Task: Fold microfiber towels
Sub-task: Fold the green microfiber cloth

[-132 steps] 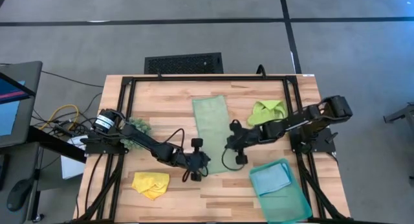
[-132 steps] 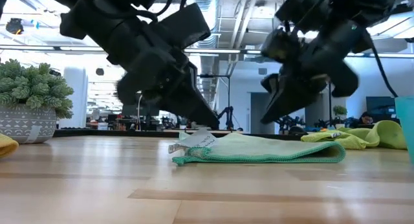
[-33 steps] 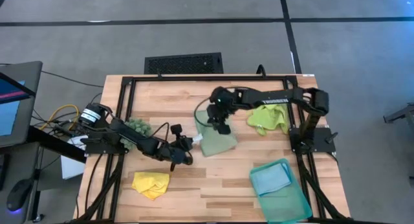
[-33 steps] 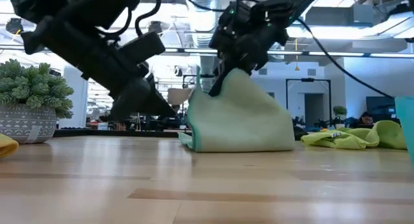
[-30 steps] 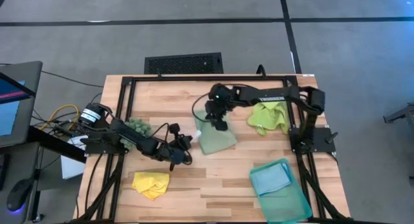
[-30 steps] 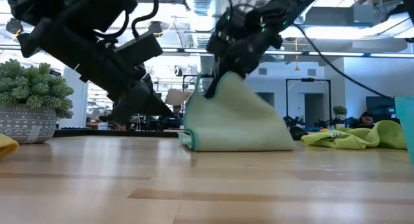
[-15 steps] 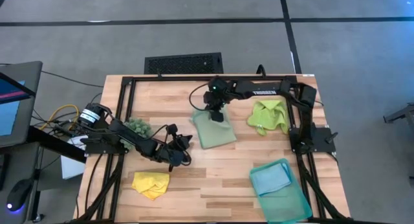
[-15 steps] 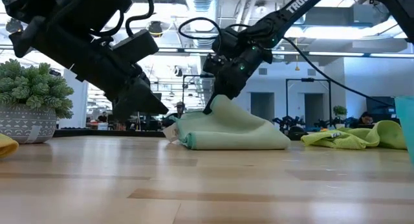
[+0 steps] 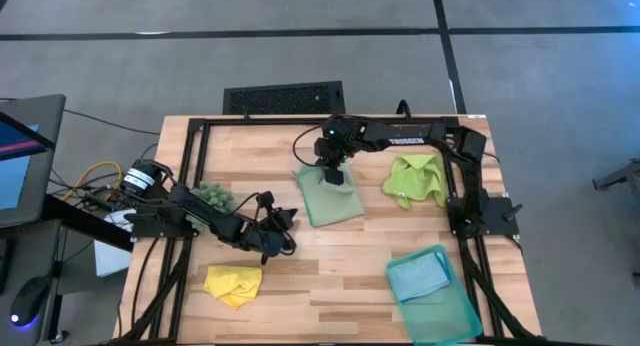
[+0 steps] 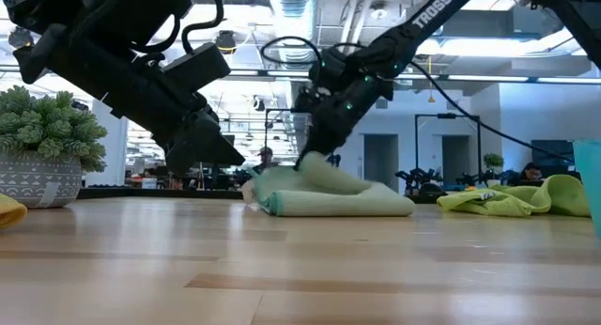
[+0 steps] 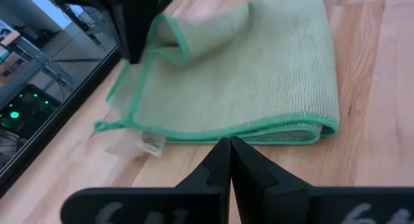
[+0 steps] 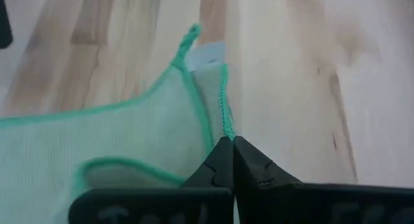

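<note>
High view: right gripper (image 9: 331,174) pinching sage towel (image 9: 330,199) far corner, top layer down. Release only once edges align. Left gripper (image 9: 283,218) pressed together, near.

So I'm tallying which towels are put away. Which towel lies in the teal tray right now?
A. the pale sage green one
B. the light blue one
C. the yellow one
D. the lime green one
B: the high view shows the light blue towel lying inside the teal tray, the only towel there.
</note>
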`<act>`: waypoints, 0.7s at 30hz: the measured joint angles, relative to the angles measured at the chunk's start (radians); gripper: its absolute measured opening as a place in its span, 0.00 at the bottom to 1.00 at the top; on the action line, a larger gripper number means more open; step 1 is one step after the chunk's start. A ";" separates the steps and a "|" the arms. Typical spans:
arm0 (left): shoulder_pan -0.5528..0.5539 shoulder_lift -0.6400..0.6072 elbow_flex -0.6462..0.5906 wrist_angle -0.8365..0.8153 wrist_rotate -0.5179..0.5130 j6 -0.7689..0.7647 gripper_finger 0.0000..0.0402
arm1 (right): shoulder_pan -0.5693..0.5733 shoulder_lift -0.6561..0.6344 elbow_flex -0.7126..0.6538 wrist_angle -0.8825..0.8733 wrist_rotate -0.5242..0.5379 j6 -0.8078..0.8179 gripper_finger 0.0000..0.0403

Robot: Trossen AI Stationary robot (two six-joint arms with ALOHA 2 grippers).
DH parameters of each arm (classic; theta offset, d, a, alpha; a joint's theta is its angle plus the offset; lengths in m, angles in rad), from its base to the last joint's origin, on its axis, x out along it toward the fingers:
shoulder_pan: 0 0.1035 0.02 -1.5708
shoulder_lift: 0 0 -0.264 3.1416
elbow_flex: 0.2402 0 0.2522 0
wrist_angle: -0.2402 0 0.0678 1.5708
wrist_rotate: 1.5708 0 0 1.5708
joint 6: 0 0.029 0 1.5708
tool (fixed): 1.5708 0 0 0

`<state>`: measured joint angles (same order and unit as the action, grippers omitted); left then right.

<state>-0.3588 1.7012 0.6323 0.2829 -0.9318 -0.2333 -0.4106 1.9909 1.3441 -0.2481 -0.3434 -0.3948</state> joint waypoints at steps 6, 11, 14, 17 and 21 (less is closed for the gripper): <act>0.000 0.000 0.000 0.000 0.000 0.000 0.00 | -0.008 0.027 0.001 0.045 0.005 0.001 0.03; 0.001 0.000 0.000 0.001 0.000 0.000 0.00 | -0.027 0.045 0.003 0.035 0.023 0.004 0.07; 0.001 0.000 0.000 0.000 0.000 -0.004 0.00 | -0.028 0.044 0.003 0.039 0.048 0.001 0.14; 0.001 0.000 0.000 0.000 0.000 -0.009 0.00 | -0.028 0.042 0.003 0.022 0.096 0.002 0.23; 0.001 0.000 0.000 0.000 0.001 -0.011 0.00 | -0.028 0.010 0.012 -0.051 0.245 0.010 0.38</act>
<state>-0.3580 1.7012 0.6327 0.2833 -0.9310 -0.2447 -0.4385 2.0006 1.3564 -0.2991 -0.0979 -0.3845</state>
